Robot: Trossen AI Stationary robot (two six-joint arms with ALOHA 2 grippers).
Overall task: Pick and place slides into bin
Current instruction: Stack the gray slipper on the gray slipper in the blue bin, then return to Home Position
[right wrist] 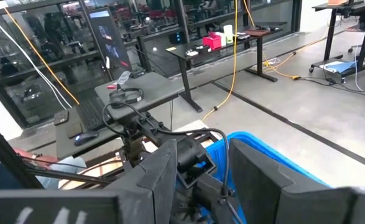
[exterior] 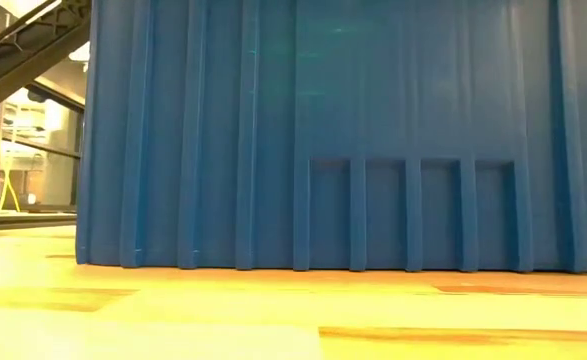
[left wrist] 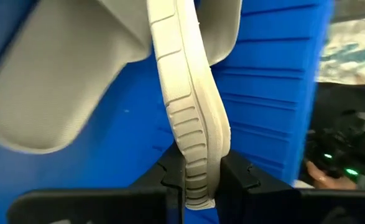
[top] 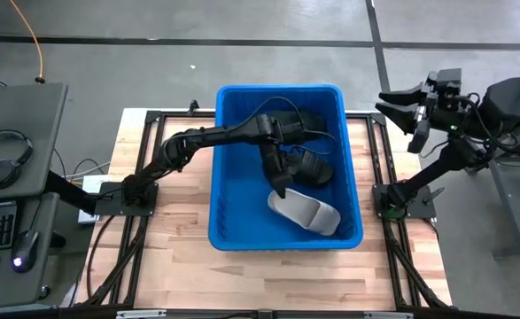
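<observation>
The blue bin (top: 217, 195) stands in the middle of the wooden table; the low view shows only its ribbed wall (exterior: 323, 130). My left gripper (top: 279, 186) reaches down into it, shut on a light grey slide (top: 306, 213) near the bin's near right corner. In the left wrist view that slide (left wrist: 188, 93) runs away from the fingers, its sole on edge. Black slides (top: 311, 167) lie inside the bin farther back. My right gripper (top: 399, 105) hangs high beyond the table's far right corner, open, with nothing between its fingers (right wrist: 163, 168). My left gripper pinches the grey slide's sole between its two fingers at one end, on the ribbed rim (left wrist: 196, 177). The fingers slant down into the bin from the far left. The slide stretches beyond them toward the near right corner; whether it touches the bin's floor I cannot tell.
A black cable (top: 282, 102) loops over the slides at the bin's far end. Bare wood (top: 180, 257) lies around the bin on the near and left sides. A desk with headphones (top: 3, 155), keyboard and mouse stands left of the table.
</observation>
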